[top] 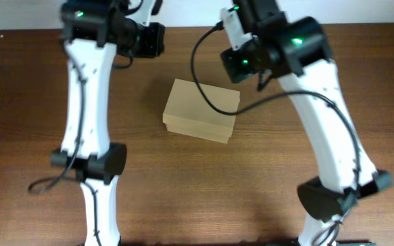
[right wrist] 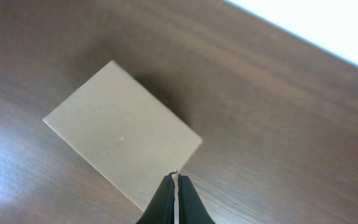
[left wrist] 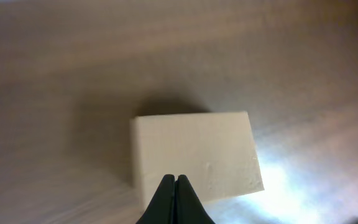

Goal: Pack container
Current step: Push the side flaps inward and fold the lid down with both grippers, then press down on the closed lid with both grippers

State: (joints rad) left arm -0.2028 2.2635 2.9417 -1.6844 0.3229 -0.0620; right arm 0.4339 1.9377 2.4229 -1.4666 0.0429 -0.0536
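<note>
closed tan container (top: 201, 109) mid-table, slightly askew

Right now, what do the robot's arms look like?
The left arm and right arm have smooth white tube-shaped links with chunky black joints. Small green lights glow near their wrists, and thin black cables loop alongside. The left end effector and right end effector each have two slim black fingers tapering to a point.

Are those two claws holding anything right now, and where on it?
Nothing: left gripper and right gripper are shut empty; the box lies free.
</note>
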